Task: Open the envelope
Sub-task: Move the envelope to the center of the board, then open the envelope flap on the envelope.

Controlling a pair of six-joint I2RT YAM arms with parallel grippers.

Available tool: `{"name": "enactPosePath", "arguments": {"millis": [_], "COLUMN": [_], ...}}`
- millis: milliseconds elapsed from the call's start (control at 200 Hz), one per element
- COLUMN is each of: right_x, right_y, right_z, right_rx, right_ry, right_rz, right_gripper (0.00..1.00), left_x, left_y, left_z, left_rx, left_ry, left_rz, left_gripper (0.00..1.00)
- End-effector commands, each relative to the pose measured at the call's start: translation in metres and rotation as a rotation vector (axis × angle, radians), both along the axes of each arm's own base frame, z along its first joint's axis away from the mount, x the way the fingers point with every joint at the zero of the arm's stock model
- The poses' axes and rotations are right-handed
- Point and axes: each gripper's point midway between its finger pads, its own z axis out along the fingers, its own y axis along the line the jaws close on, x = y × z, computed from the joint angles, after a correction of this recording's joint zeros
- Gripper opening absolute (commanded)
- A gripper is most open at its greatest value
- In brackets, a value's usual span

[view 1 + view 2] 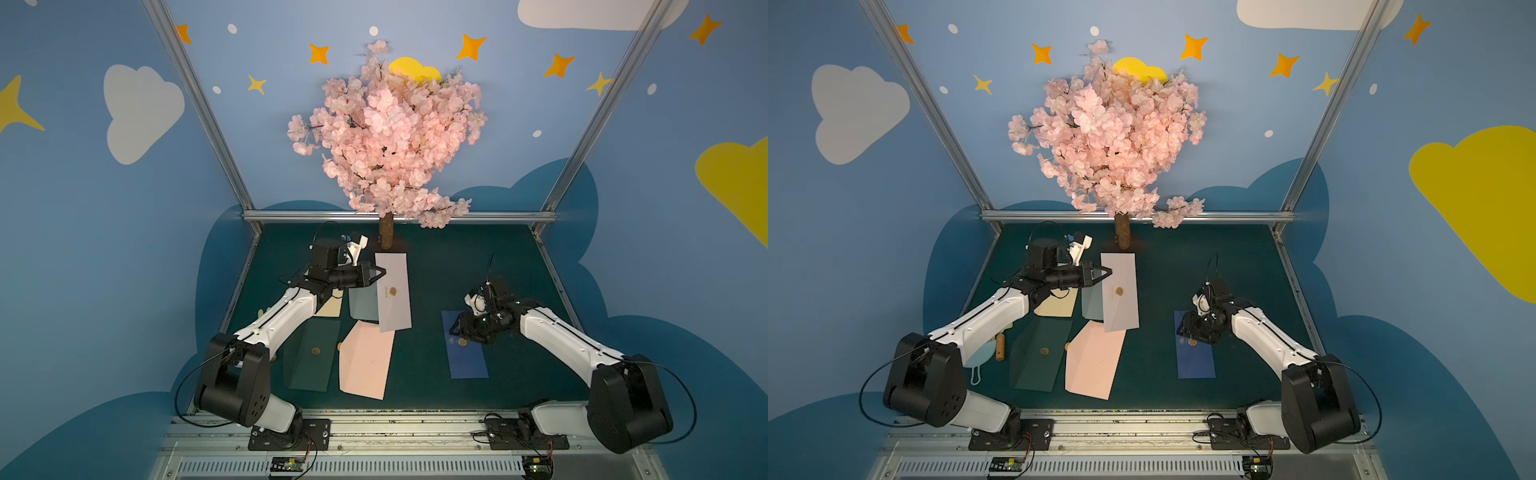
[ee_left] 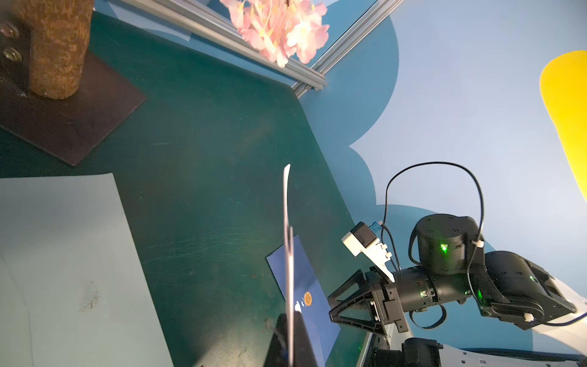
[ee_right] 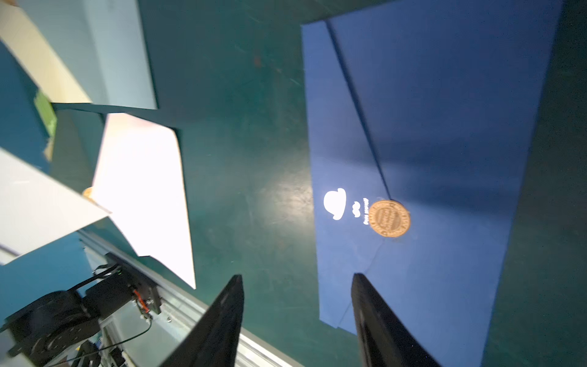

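The left end effector [image 1: 377,275] was clenched on the white envelope's [image 1: 395,307] edge, holding it above the table [image 1: 457,257], so the right end effector [image 1: 456,329], jaws apart over the blue envelope [image 1: 469,363], would probably do best pinching only the white flap beside its seal [image 1: 392,291] and peeling gently.

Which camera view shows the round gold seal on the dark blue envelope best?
The right wrist view: the gold seal sits close and large on the dark blue envelope, its embossed ring visible. Both top views show only a small dot; the left wrist view shows it small and distant.
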Motion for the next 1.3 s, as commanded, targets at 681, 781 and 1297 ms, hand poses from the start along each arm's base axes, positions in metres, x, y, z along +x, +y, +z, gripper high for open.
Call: {"name": "enactPosePath", "arguments": {"millis": [681, 781, 1297], "right_x": [-0.007, -0.012, -0.036], "right_y": [0.088, 0.097, 0.137], "right_z": [0.191, 0.198, 0.213], "right_rx": [0.759, 0.770, 0.834], "right_ry": [-0.469, -0.493, -0.488], "right_rz": [0.333, 0.368, 0.504], "right_gripper": [0.65, 0.65, 0.16], "left_x": [-0.095, -0.095, -0.095], "left_y": [-0.014, -0.016, -0.028], "left_z": [0.091, 0.093, 0.084], "left_rx": [-0.351, -0.358, -0.354], "left_ry": [-0.113, -0.115, -0.084], "left_rz": [-0.416, -0.420, -0.439], "left_gripper": [0.03, 0.03, 0.03]}}
